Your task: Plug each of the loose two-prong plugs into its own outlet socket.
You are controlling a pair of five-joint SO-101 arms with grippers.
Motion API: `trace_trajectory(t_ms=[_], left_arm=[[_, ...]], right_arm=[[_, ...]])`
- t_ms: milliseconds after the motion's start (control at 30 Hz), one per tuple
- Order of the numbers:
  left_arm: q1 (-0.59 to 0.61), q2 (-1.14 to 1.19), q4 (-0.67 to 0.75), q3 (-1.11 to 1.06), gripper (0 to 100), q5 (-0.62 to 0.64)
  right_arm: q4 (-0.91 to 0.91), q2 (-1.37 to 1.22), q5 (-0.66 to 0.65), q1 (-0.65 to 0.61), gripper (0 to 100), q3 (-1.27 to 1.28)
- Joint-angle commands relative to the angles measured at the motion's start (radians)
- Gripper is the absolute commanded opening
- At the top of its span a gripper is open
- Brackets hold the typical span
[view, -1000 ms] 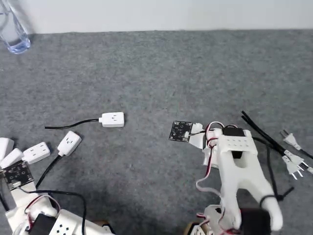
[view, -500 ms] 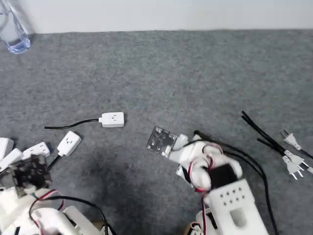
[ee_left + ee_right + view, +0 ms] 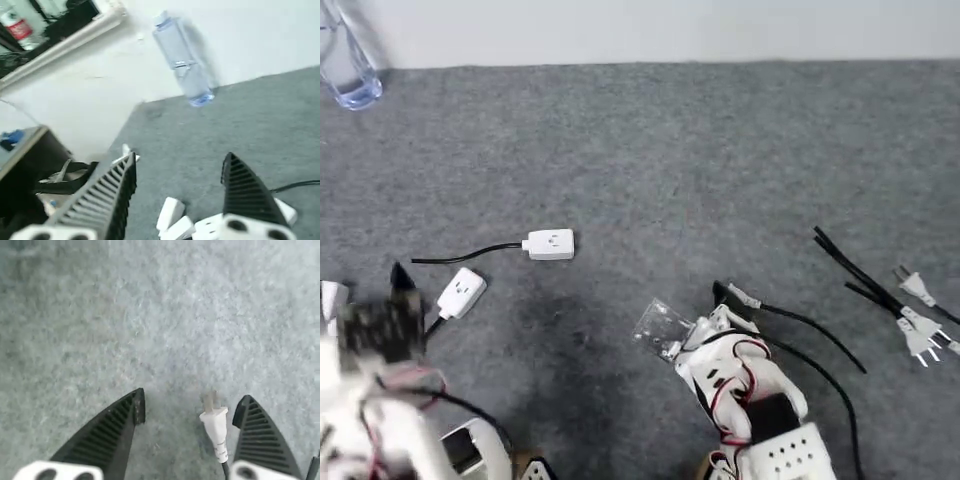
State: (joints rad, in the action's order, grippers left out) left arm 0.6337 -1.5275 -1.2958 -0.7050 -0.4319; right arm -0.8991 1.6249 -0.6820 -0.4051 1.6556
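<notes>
Right gripper [image 3: 192, 397]: jaws wide apart, gripping nothing (own wrist view looks straight down at the carpet).
Plug at right gripper: a white two-prong plug [image 3: 215, 426] lies between the fingers, just beside one and well apart from the other. Prongs point away from the wrist. Cannot tell if it touches the finger.
Same plug, high view: sits at the right arm's tip [image 3: 742, 297] near mid-table, with its black cable [image 3: 800, 325] trailing off to the right.
Left gripper [image 3: 181, 160]: jaws spread, nothing between them.
Left wrist view adds: white socket blocks [image 3: 175, 222] on the carpet beyond the fingers, and a clear bottle [image 3: 182, 65] against the wall.
High view adds: one outlet socket [image 3: 551, 244] mid-left on a black cord. A second socket [image 3: 461, 293] lies near it, just beside the left arm [image 3: 385, 335] (blurred).
Spare plugs [image 3: 918, 325]: bunched at the right edge, well apart from every socket, none plugged in.
Surface: grey carpet [image 3: 700, 150].
</notes>
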Motion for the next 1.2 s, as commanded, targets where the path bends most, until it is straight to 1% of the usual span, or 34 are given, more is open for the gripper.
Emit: trace_trajectory(t_ms=[0, 67, 167, 267, 333, 467, 533, 600, 700, 800, 900, 1033, 1167], left_arm=[[-0.137, 0.399, -0.006, 0.229, 25, 0.002], [-0.235, 0.580, -0.068, 0.337, 25, -0.040], [-0.362, 0.822, -0.123, 0.467, 25, -0.106], [-0.436, 1.023, -0.115, 0.564, 25, -0.152], [-0.468, 1.135, -0.098, 0.608, 25, -0.176], [-0.505, 1.310, -0.026, 0.645, 25, -0.181], [-0.519, 1.373, 0.014, 0.645, 25, -0.181], [-0.531, 1.430, 0.034, 0.645, 25, -0.209], [-0.549, 1.498, 0.015, 0.634, 25, -0.334], [-0.551, 1.556, -0.018, 0.610, 27, -0.554], [-0.546, 1.591, -0.020, 0.608, 28, -0.692], [-0.555, 1.637, 0.003, 0.615, 28, -0.789], [-0.577, 1.731, 0.101, 0.619, 27, -0.798]], right_arm=[[-0.050, 0.122, 0.032, -0.041, 28.4, 0.017], [-0.101, 0.186, 0.034, -0.054, 28.4, 0.026], [-0.110, 0.191, 0.037, -0.056, 28.4, 0.026], [-0.110, 0.183, 0.037, -0.053, 28.4, 0.023], [-0.110, 0.183, 0.037, -0.050, 25.9, 0.020], [-0.081, 0.183, 0.037, -0.047, 12.2, 0.026], [-0.074, 0.182, 0.037, -0.047, 8.5, 0.026], [-0.071, 0.182, 0.035, -0.047, 8.4, 0.026], [-0.070, 0.182, 0.032, -0.047, 8.4, 0.026], [-0.071, 0.182, 0.031, -0.047, 8.4, 0.026], [-0.073, 0.182, 0.029, -0.047, 8.4, 0.026], [-0.071, 0.182, 0.029, -0.047, 8.4, 0.026], [-0.068, 0.174, -0.002, -0.047, 8.4, 0.028]])
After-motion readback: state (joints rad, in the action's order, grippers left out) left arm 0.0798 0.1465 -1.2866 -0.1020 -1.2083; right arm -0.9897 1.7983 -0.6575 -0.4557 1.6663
